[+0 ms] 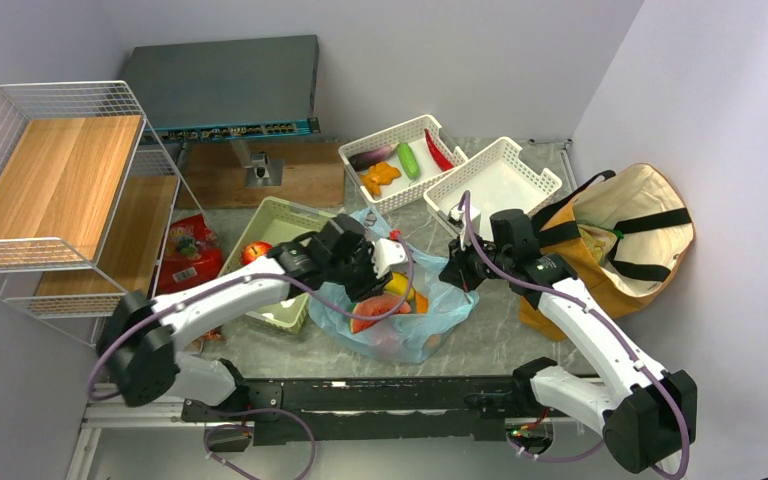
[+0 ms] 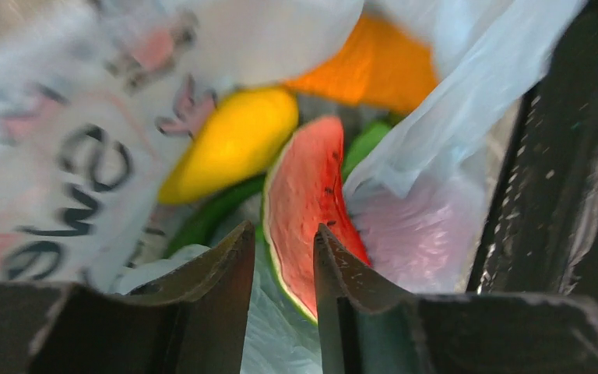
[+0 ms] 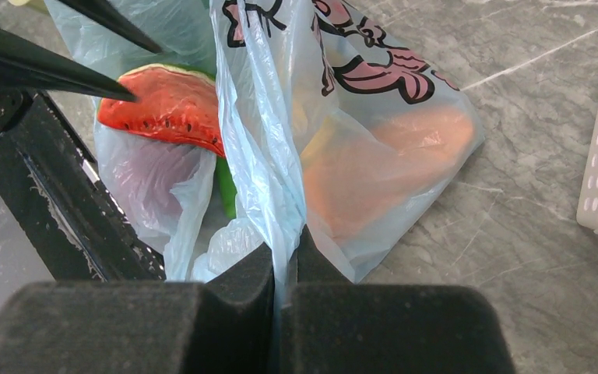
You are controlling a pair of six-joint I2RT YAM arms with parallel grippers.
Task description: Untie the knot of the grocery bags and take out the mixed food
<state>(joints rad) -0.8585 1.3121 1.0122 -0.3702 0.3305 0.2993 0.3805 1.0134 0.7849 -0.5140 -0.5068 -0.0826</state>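
- Watermelon slice (image 2: 305, 202) lies at the narrowly parted tips of the left claw (image 2: 284, 230); grip unclear.
- Right claw (image 3: 284, 261) pinches the light-blue bag (image 3: 381, 148), which stretches ahead of it.

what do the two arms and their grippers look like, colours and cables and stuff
The left arm and right arm both have white tubular links between bulky black joint housings. A purple cable runs along each. The left gripper has dark, scuffed, tapering fingers; the right gripper has matte black, blocky ones with wedge tips.

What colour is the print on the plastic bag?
Black and pink on the plastic bag; right wrist view.
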